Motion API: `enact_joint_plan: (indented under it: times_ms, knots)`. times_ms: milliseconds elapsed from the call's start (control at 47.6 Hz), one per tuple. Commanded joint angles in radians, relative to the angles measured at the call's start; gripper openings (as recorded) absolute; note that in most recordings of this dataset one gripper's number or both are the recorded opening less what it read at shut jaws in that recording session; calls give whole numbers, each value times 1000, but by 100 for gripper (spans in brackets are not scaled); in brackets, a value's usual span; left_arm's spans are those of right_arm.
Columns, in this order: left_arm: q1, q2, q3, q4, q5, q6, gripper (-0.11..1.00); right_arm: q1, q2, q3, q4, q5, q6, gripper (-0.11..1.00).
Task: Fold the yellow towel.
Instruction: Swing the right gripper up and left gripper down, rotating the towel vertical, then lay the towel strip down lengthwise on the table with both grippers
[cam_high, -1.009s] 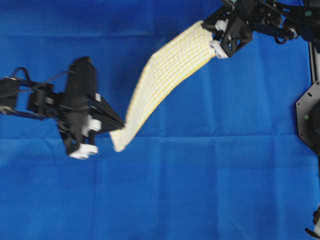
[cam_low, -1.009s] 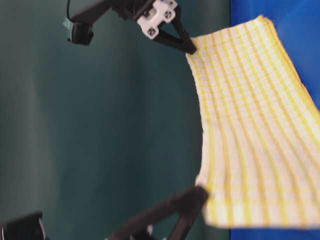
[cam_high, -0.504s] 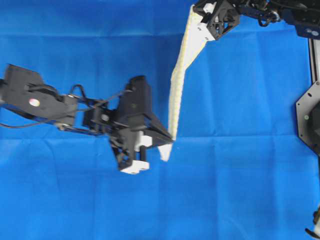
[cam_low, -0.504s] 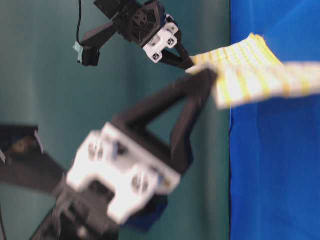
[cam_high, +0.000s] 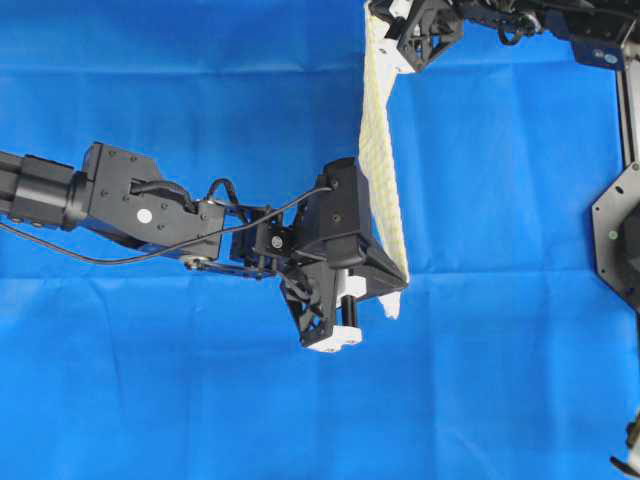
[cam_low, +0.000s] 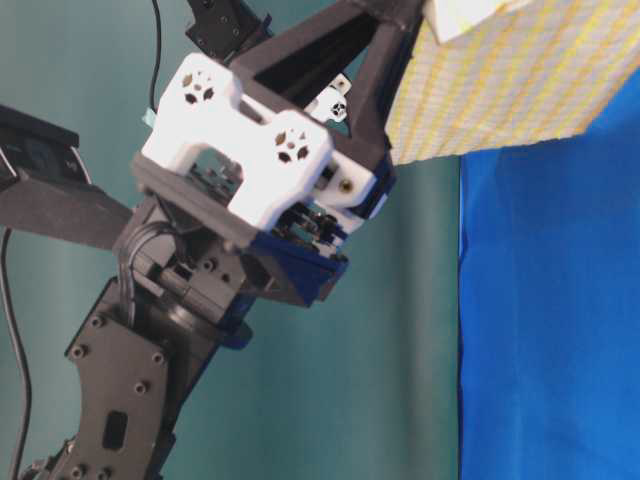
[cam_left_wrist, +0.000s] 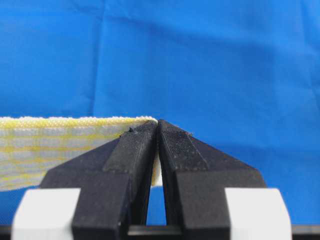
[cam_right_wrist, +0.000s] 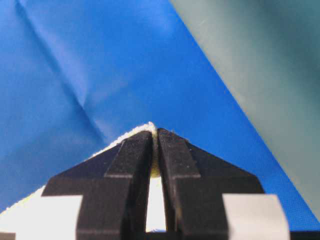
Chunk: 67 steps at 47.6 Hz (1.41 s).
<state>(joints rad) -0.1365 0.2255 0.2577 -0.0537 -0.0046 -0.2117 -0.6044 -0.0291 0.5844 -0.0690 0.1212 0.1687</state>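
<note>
Left gripper (cam_high: 400, 292), swung rightward since earlier, and right gripper (cam_high: 385, 40), both clamped on yellow towel (cam_high: 380, 165) corners; keep edge taut, level while lowering onto blue sheet (cam_high: 500, 350).

Work surface covered by a creased blue sheet (cam_high: 480, 380), nothing resting on it

your left gripper (cam_high: 398, 290) now sits farther right over the blue sheet (cam_high: 500, 380), under the right gripper (cam_high: 385, 22), so the yellow towel (cam_high: 378, 150) hangs narrow and edge-on, no longer slanting across.
</note>
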Motion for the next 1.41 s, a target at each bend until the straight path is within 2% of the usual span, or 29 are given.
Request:
enact_joint_plan:
  times_ms: [0, 420, 630, 1030, 1387]
  knots:
    - [-41, -20, -31, 2, -11, 2, 2, -14, -12, -31, -5, -18, 0, 4]
    - [-54, -18, -29, 3, -12, 3, 2, -11, -11, -29, -5, -18, 0, 4]
    - [-60, -23, -3, 3, -18, 5, 2, 15, -3, -37, -5, -23, 0, 4]
    - [-78, -89, 199, 2, -199, 3, 2, 83, 120, -153, -5, -17, -2, 4]
    - [-94, -149, 341, -5, -236, -6, 2, 129, 218, -239, -5, -5, -2, 4]
